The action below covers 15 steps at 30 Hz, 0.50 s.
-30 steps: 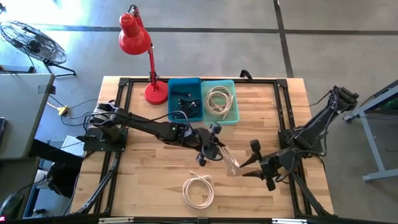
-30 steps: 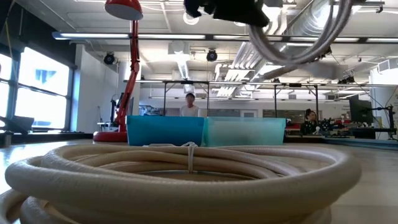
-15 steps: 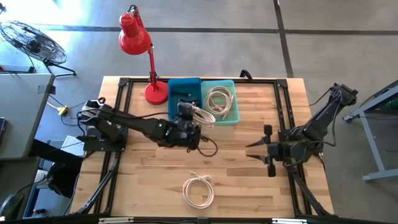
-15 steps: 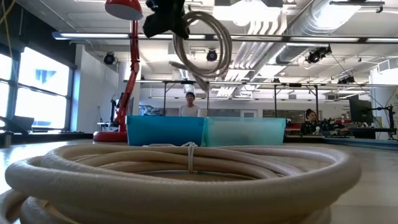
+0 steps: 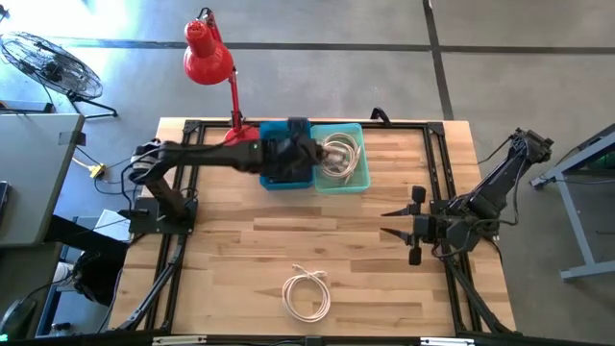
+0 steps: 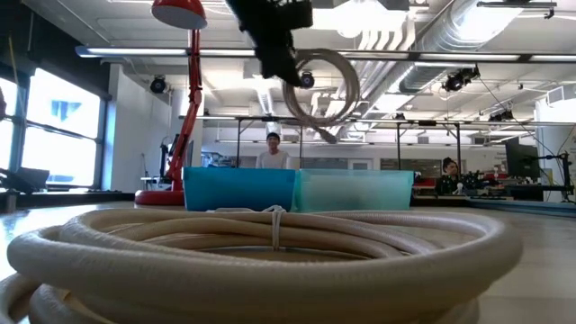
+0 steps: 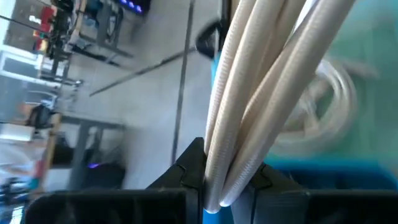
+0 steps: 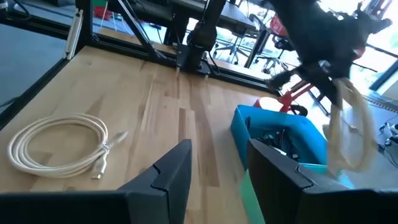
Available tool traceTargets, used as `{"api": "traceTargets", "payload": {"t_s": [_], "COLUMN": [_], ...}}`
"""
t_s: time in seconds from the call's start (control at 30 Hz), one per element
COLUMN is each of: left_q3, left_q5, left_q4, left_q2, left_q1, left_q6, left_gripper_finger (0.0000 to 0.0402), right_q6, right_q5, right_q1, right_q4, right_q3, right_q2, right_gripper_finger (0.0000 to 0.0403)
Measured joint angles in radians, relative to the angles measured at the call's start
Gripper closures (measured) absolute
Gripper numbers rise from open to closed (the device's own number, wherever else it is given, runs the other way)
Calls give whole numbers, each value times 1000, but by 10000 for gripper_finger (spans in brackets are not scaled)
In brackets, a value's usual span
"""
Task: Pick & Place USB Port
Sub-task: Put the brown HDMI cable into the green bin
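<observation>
My left gripper (image 5: 309, 154) is shut on a cream cable coil (image 6: 326, 85) and hovers above the two bins at the table's far edge. The coil also shows in the right wrist view (image 8: 347, 130), hanging over the blue bin (image 5: 285, 161) and the teal bin (image 5: 352, 179). The teal bin holds more cream cable. A second cream coil (image 5: 307, 295) lies flat on the table near the near edge. My right gripper (image 5: 396, 226) is open and waits over bare wood on the table's right side, touching nothing. My left gripper pinches several strands of the coil (image 7: 225, 177) together between its two fingers, coming from above. The strands run along the fingers. The loop (image 6: 337, 99) hangs below the gripper, lifted clear of the table and the bins.
A red desk lamp (image 5: 213, 60) stands at the far left, beside the blue bin, which holds dark items. A black frame rail (image 5: 437, 173) runs along the table's right side. Bare wood (image 5: 240, 250) lies between the bins and the near coil.
My left gripper has carried the coil from the middle of the table toward the far edge and now holds it over the bins. The coil stayed lifted, swinging below the fingers. My right gripper has drawn back a little toward the far edge.
</observation>
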Motion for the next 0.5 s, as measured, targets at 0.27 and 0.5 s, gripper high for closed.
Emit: {"api": "traceTargets", "payload": {"t_s": [0.27,0.5], "left_q3": [0,-1], "left_q5": [177,330], "left_q4": [214,244], "left_q2": [114,229], "left_q1": [159,218], "left_q6": [-6,-58], "left_gripper_finger": [368,368], "right_q6": [2,35], "right_q5": [0,-7], "right_q1": [0,0], "right_q4": [-23,-55], "right_q3": [0,-1], "right_q2": [1,1], "right_gripper_finger": [257,257]}}
